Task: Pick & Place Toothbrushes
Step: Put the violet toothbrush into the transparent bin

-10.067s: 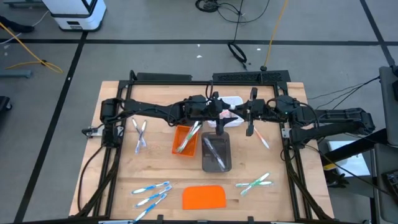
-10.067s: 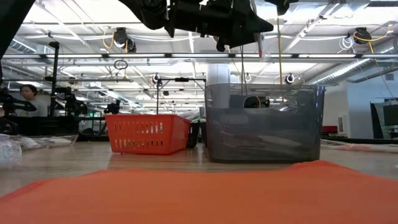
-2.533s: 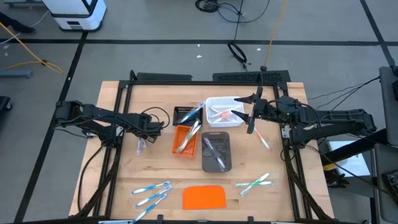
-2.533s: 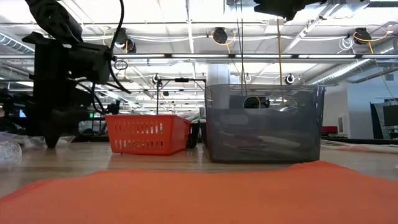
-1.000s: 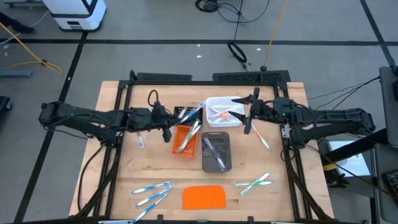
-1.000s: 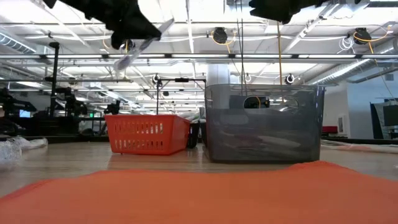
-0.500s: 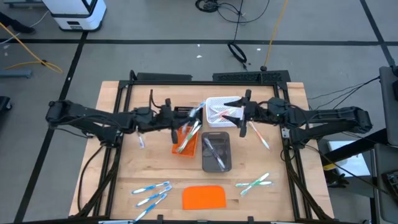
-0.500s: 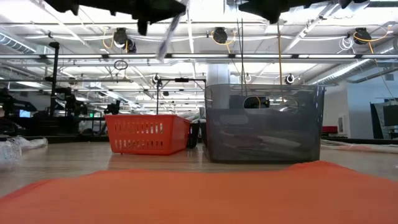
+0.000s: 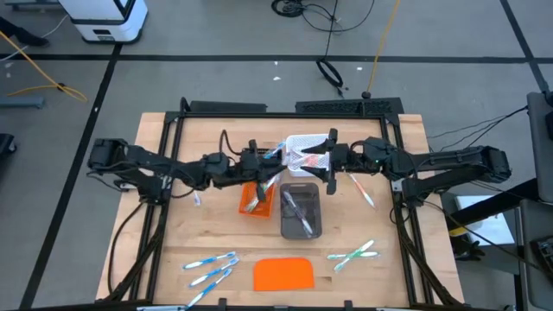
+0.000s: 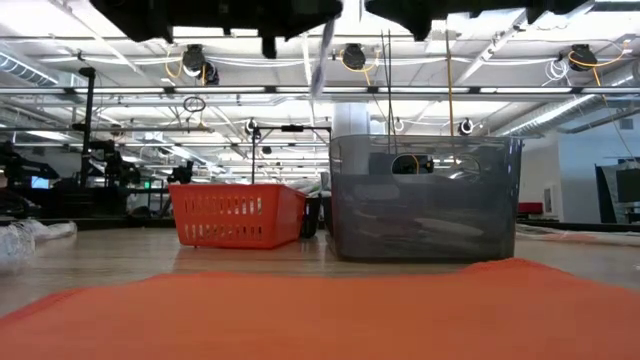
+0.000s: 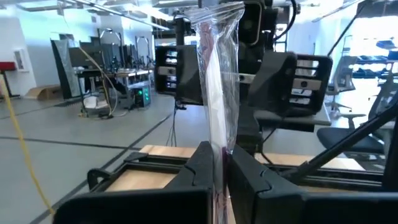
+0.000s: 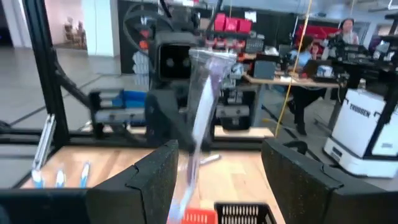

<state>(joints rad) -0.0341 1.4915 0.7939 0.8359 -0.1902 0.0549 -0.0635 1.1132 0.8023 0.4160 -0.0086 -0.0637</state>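
While the left tool [image 11: 219, 163] stays clenched on a wrapped toothbrush [image 11: 217, 74], it holds the brush upright above the middle of the bench [image 9: 164, 250], between the orange tray [image 9: 256, 197] and the grey tray [image 9: 301, 212]. The right tool [image 12: 219, 163] hangs facing it with fingers spread, gripping nothing. Other toothbrushes [image 9: 210, 269] lie on the bench near an orange slab [image 9: 283, 275].

Wooden surface [image 9: 216, 229] carries orange tray [image 9: 256, 195], grey tray [image 9: 301, 212], white tray [image 9: 309, 155], orange slab [image 9: 283, 274], scattered toothbrushes [image 9: 210, 268].
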